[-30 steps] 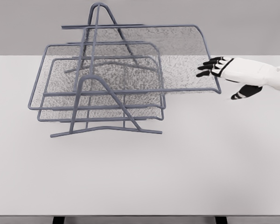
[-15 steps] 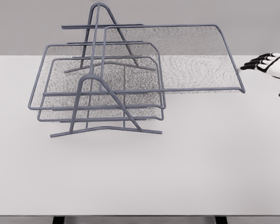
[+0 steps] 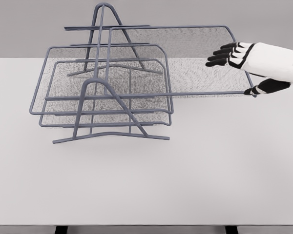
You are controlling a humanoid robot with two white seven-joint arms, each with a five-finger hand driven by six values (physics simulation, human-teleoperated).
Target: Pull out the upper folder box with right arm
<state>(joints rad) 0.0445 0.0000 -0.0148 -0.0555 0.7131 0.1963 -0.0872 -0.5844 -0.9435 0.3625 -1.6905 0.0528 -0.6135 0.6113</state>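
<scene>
Grey wire-mesh upper folder box (image 3: 195, 61) juts from the rack (image 3: 105, 92) toward the tabletop's (image 3: 185, 170) right edge, long axis left-right. Right hand (image 3: 251, 66) overlaps its right end, fingers extended, thumb at the front corner; grip unclear.

No text, label, brand, number or sign can be read anywhere in the head view.

The wire rack (image 3: 103, 90) was slate grey-blue throughout. The upper folder box (image 3: 195, 61) matched it, with a fine speckled grey mesh floor. The table (image 3: 185, 170) was plain pale grey-white. The right hand (image 3: 246, 63) was white with black fingers (image 3: 220, 56). The backdrop was flat mid-grey.
</scene>
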